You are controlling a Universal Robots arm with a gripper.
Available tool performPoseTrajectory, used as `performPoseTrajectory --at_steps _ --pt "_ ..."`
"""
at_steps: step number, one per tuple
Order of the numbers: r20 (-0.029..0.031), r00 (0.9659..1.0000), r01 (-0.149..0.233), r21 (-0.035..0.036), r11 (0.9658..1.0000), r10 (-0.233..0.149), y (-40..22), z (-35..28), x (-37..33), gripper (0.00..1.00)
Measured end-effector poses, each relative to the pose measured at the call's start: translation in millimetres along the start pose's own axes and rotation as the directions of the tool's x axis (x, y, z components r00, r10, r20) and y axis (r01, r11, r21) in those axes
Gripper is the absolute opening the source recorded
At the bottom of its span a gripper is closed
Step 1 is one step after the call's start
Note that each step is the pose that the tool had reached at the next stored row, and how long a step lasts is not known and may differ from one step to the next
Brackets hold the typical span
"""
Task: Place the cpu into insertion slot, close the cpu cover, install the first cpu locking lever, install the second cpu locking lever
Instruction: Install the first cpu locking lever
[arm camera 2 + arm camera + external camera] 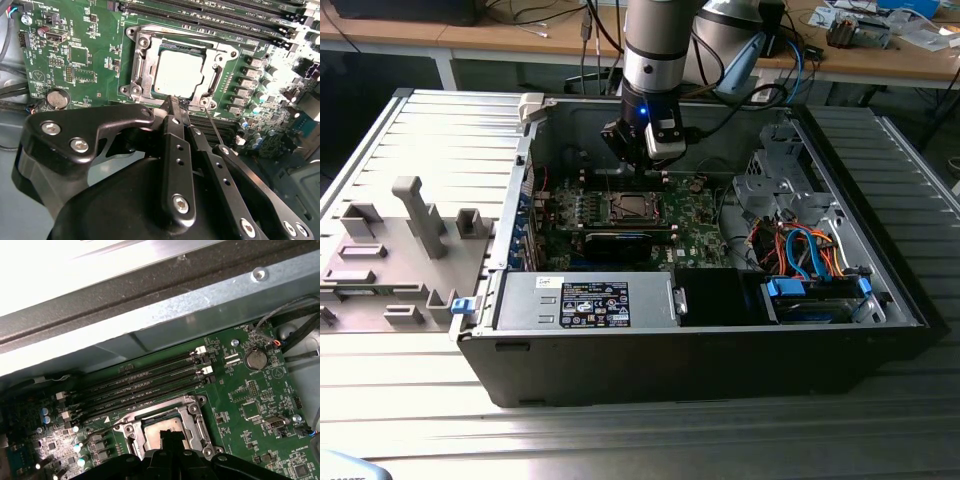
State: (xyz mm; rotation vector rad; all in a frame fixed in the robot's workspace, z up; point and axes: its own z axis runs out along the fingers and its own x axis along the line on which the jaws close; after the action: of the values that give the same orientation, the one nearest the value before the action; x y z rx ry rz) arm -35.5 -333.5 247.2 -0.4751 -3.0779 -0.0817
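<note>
In the second wrist view the cpu [176, 74], a dull silver square, sits in the insertion slot [215, 56] on the green motherboard [85, 60]. The cpu cover [141, 65], a silvery frame, lies flat around it. My gripper [178, 104] hangs just above the socket's edge, its two black fingers [172, 130] pressed together with nothing visible between them. A thin wire locking lever [214, 127] slants up beside the fingers. In the first wrist view the fingertips [170, 436] hide part of the cpu [156, 432]. In the exterior view the gripper [645, 165] is over the socket [632, 208].
Long memory slots [145, 385] run beside the socket, toward the case wall [165, 315]. In the exterior view a black expansion card [620, 242] and the power supply [585, 300] lie in front, the drive cage with cables [810, 250] to the right, and a grey fixture tray [390, 260] outside at left.
</note>
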Motion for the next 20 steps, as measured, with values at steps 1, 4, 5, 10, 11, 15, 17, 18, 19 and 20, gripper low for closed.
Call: performPoseTrajectory --at_steps 1,4,5,10,11,15,17,18,19,20 --pt "0.0000 1.0000 0.001 0.0001 1.0000 -0.001 0.0 0.0 0.0 0.11" --pt "-0.0002 1.0000 0.004 0.0002 1.0000 -0.004 0.0 0.0 0.0 0.11" --pt "-0.0002 1.0000 0.005 0.0001 1.0000 -0.005 0.0 0.0 0.0 0.11" --pt "-0.0004 1.0000 0.009 0.0003 1.0000 -0.009 0.0 0.0 0.0 0.11" --pt "-0.0004 1.0000 0.010 0.0003 1.0000 -0.010 0.0 0.0 0.0 0.11" --pt "-0.0007 0.9999 0.015 0.0005 0.9999 -0.015 0.0 0.0 0.0 0.11" --pt "-0.0008 0.9999 0.017 0.0006 0.9999 -0.017 0.0 0.0 0.0 0.11" --pt "-0.0009 0.9998 0.018 0.0006 0.9998 -0.018 0.0 0.0 0.0 0.11" --pt "-0.0009 0.9998 0.019 0.0007 0.9998 -0.019 0.0 0.0 0.0 0.11" --pt "-0.0009 0.9998 0.020 0.0007 0.9998 -0.020 0.0 0.0 0.0 0.11"
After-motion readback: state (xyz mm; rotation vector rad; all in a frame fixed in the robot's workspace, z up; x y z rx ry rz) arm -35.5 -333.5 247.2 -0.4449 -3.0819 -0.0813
